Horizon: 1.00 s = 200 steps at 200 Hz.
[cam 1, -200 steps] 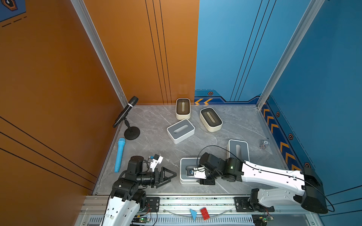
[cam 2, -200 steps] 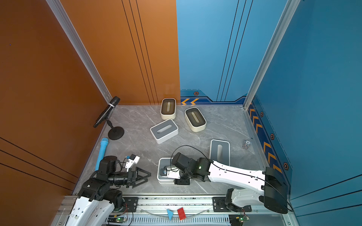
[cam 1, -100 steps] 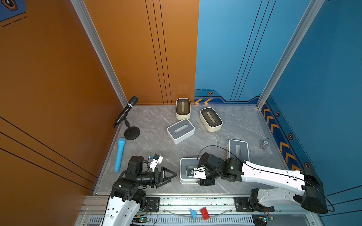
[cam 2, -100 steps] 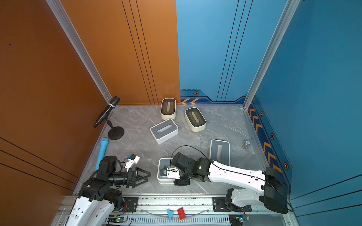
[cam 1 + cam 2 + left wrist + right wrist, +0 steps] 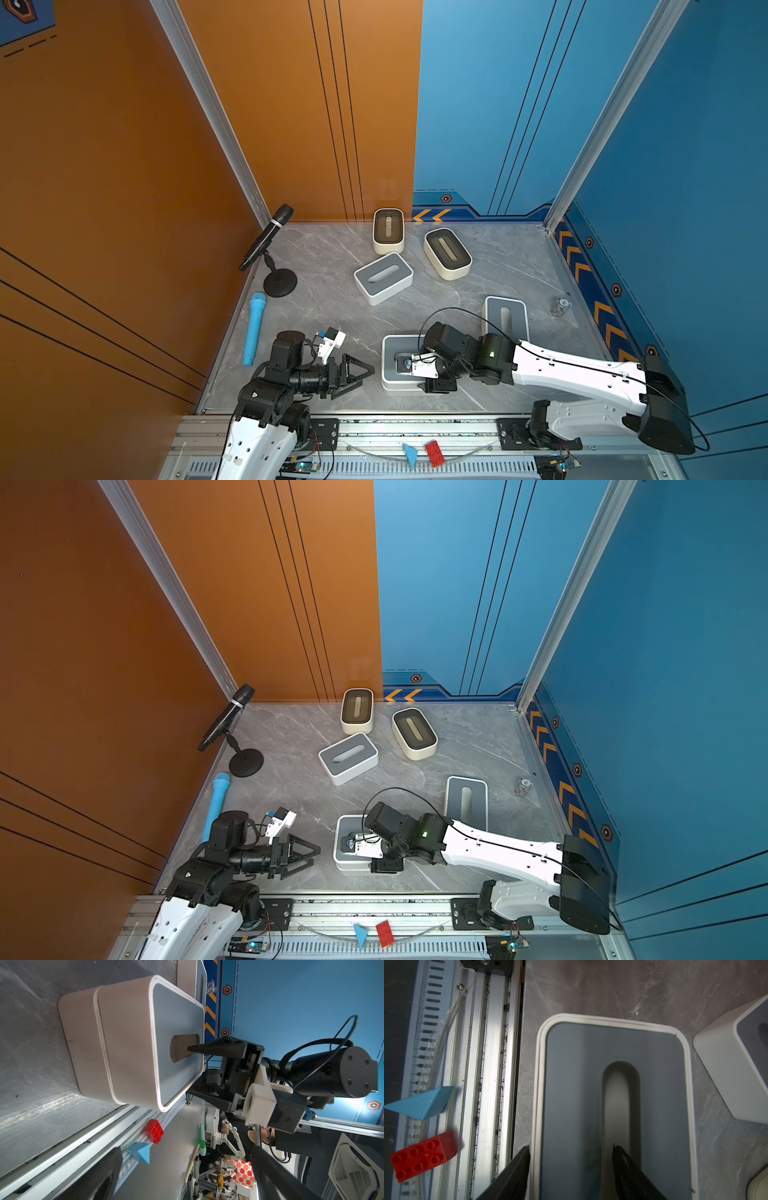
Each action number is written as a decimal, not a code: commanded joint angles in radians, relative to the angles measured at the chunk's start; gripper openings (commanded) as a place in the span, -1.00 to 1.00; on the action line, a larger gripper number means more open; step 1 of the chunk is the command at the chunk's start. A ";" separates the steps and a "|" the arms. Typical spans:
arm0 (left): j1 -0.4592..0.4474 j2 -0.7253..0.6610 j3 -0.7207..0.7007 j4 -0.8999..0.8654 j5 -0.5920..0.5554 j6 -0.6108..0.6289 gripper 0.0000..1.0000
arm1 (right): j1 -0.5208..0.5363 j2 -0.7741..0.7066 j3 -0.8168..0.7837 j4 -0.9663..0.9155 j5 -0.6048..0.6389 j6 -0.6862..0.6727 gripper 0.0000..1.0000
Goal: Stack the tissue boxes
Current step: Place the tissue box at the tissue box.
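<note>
Near the front edge, a grey-lidded tissue box (image 5: 390, 347) (image 5: 128, 1043) sits stacked on a second white tissue box (image 5: 79, 1043). My right gripper (image 5: 406, 367) (image 5: 571, 1147) stands open astride its lid: one finger (image 5: 623, 1159) is in the slot, the other (image 5: 521, 1159) just outside the rim, neither pressing. My left gripper (image 5: 360, 372) (image 5: 187, 1176) is wide open and holds nothing, left of the stack. In both top views, two more grey-lidded boxes (image 5: 383, 277) (image 5: 505, 316) and two dark brown-lidded ones (image 5: 388, 229) (image 5: 446, 252) lie singly on the table.
A black microphone on a stand (image 5: 270, 249) and a blue microphone (image 5: 254, 328) are along the left wall. A small crumpled object (image 5: 561, 306) lies by the right wall. A red brick (image 5: 434, 453) and a blue wedge (image 5: 410, 455) rest on the front rail.
My right gripper's jaws have spread apart at the stacked box's lid. The boxes and the left arm have not moved.
</note>
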 commanded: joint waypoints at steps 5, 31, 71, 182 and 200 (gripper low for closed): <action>0.005 0.003 -0.013 -0.017 0.003 0.027 0.96 | -0.005 -0.023 0.016 -0.005 -0.009 -0.011 0.31; 0.006 0.005 -0.010 -0.017 0.000 0.026 0.96 | -0.006 -0.033 0.027 -0.019 -0.005 -0.015 0.32; 0.006 0.009 -0.007 -0.018 -0.004 0.026 0.96 | -0.006 -0.054 0.034 -0.027 -0.007 -0.014 0.34; 0.000 0.035 0.034 -0.016 -0.054 0.041 0.96 | -0.006 -0.125 0.022 -0.032 -0.010 0.020 0.36; -0.003 0.064 0.052 -0.018 -0.063 0.060 0.95 | -0.007 -0.154 0.021 -0.023 -0.012 0.035 0.38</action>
